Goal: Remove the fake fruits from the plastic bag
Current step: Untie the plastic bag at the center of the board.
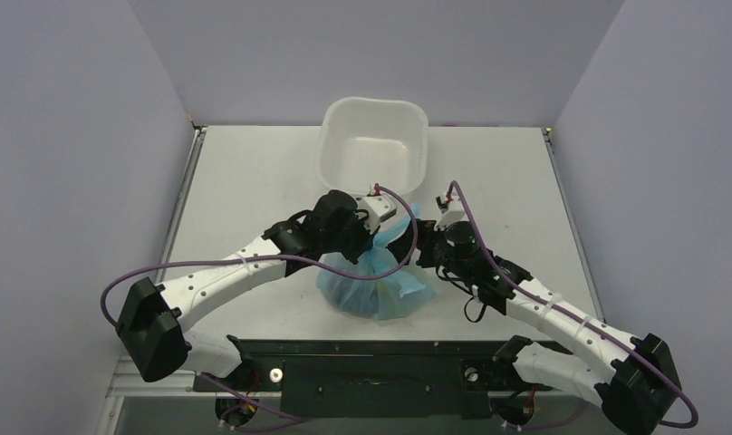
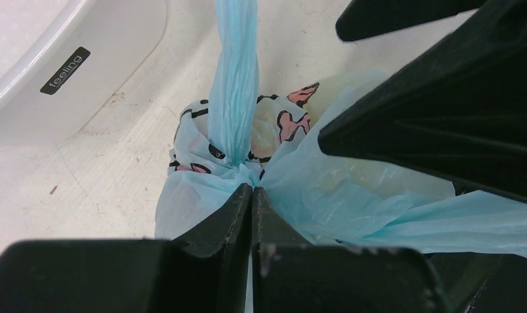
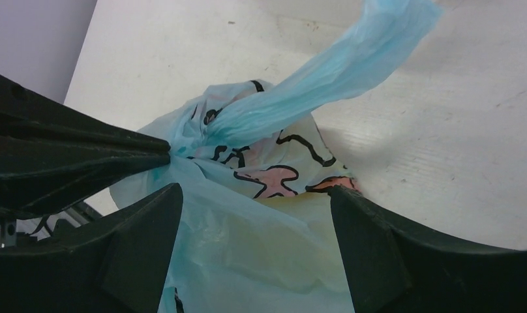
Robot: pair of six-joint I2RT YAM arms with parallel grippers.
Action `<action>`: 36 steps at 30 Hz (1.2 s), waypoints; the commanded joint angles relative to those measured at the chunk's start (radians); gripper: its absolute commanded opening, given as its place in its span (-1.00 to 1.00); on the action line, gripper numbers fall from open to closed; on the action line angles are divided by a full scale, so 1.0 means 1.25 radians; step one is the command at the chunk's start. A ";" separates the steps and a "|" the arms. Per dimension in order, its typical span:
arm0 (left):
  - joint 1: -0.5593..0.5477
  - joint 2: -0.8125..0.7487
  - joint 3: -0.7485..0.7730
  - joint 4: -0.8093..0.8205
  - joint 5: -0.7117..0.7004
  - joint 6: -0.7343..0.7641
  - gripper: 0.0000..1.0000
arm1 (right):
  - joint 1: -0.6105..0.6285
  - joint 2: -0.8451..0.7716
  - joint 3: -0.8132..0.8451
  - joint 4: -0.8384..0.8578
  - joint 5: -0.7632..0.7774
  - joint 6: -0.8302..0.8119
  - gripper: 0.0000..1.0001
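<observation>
The top camera looks down from high behind over the whole table; both wrist cameras hang close above the plastic bag, shared by all three views

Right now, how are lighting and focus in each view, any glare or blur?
Top external: even, soft light, no glare, only faint shadows on the table around the plastic bag. Left wrist: bag print fairly sharp, the left end effector near the lens dark and soft. Right wrist: the bag casts a soft shadow on the table; the right end effector is featureless black.
</observation>
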 commanded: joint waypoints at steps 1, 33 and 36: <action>-0.004 -0.036 -0.001 0.079 0.027 -0.003 -1.00 | 0.005 -0.006 -0.059 0.205 -0.080 0.055 0.58; -0.003 0.010 0.022 0.033 -0.012 0.005 -0.29 | 0.085 -0.078 -0.151 0.233 0.130 -0.028 -0.97; -0.003 0.030 0.029 0.028 0.004 0.005 -0.24 | 0.049 -0.092 -0.158 0.233 0.048 -0.043 -0.96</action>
